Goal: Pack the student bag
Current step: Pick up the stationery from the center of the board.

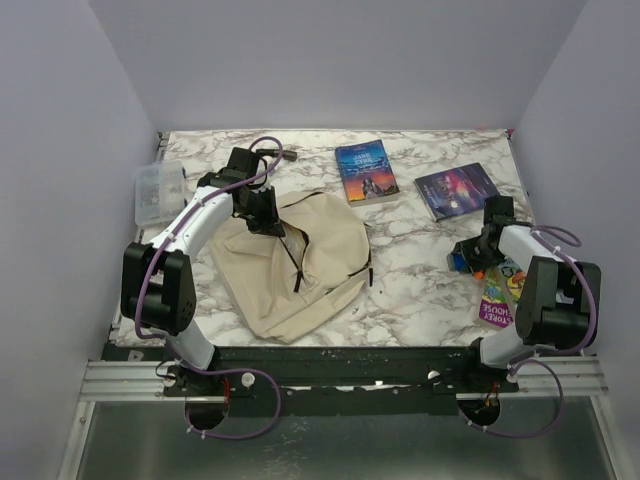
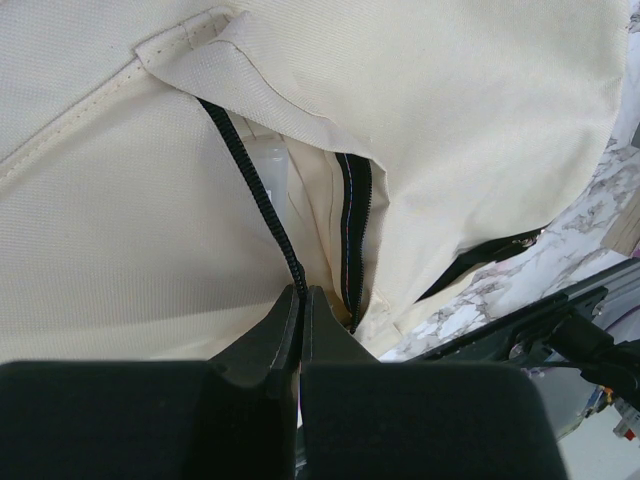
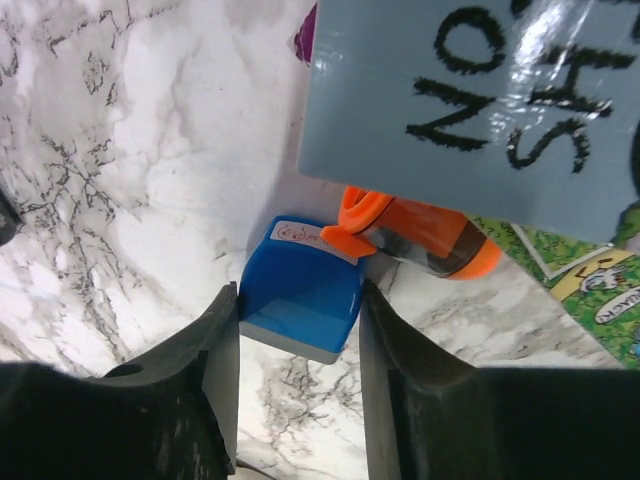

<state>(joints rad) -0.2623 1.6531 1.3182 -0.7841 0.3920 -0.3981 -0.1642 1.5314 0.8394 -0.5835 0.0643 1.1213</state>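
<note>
The beige student bag point(image 1: 290, 265) lies flat on the marble table, left of centre, with its black zipper partly open. My left gripper point(image 1: 268, 222) is over the bag's upper part. In the left wrist view it point(image 2: 301, 292) is shut on the black zipper tape point(image 2: 250, 170) at the opening of the bag point(image 2: 450, 120). My right gripper point(image 1: 470, 255) is low at the table's right side. In the right wrist view its jaws point(image 3: 298, 292) touch both sides of a small blue block point(image 3: 300, 270) lying on the table.
An orange marker point(image 3: 420, 232) and a grey-blue card with handwriting point(image 3: 470, 100) lie just behind the blue block, and a purple-green book point(image 1: 500, 295) is beside them. Two dark books point(image 1: 366, 170) point(image 1: 456, 190) lie at the back. A clear plastic box point(image 1: 160, 190) stands at the left edge.
</note>
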